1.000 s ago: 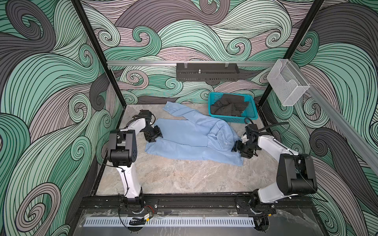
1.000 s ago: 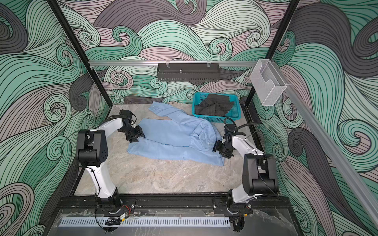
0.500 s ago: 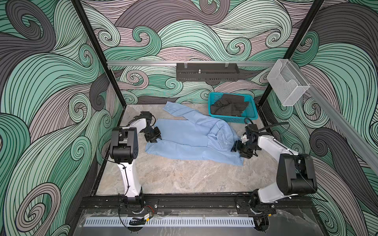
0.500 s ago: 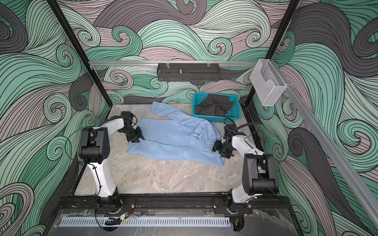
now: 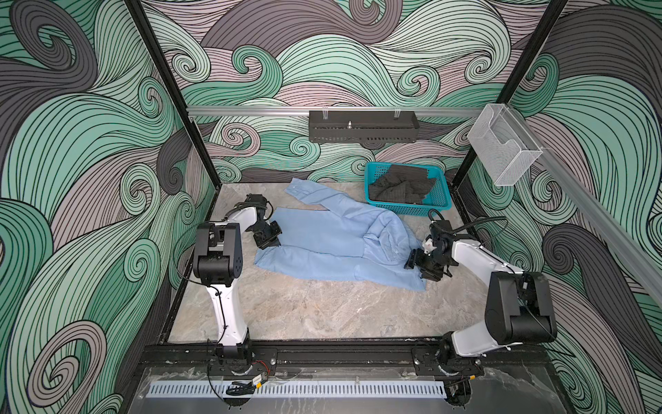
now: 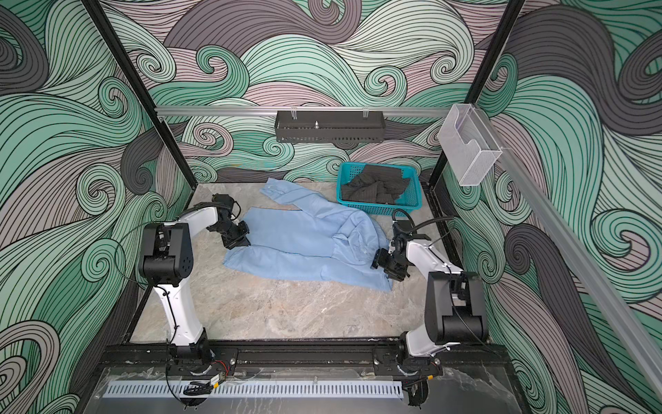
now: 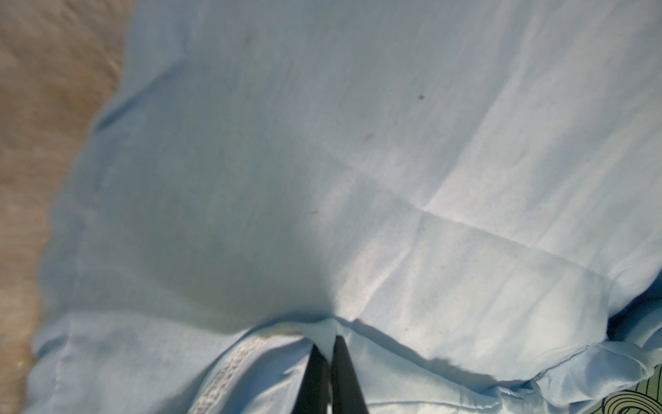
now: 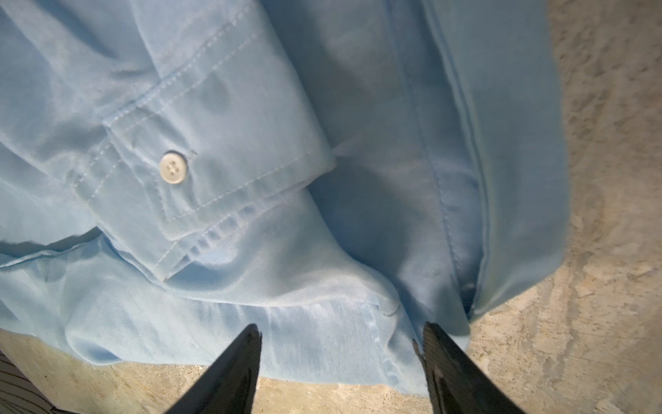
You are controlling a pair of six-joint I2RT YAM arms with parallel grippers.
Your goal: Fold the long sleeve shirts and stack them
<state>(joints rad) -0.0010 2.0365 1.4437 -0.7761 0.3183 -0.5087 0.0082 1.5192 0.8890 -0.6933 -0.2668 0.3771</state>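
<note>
Up close, left gripper pinching shirt edge, right gripper spread wide, cuff button unseen overhead

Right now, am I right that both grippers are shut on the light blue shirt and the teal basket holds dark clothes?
Not quite: only the left gripper is shut on the light blue shirt. The right wrist view shows the right gripper open over the shirt's edge. The teal basket does hold dark clothes.

Both top views look steeply down from above the front edge of the desk, sharing all of it. Each wrist view sits close over the shirt, at opposite ends.
</note>
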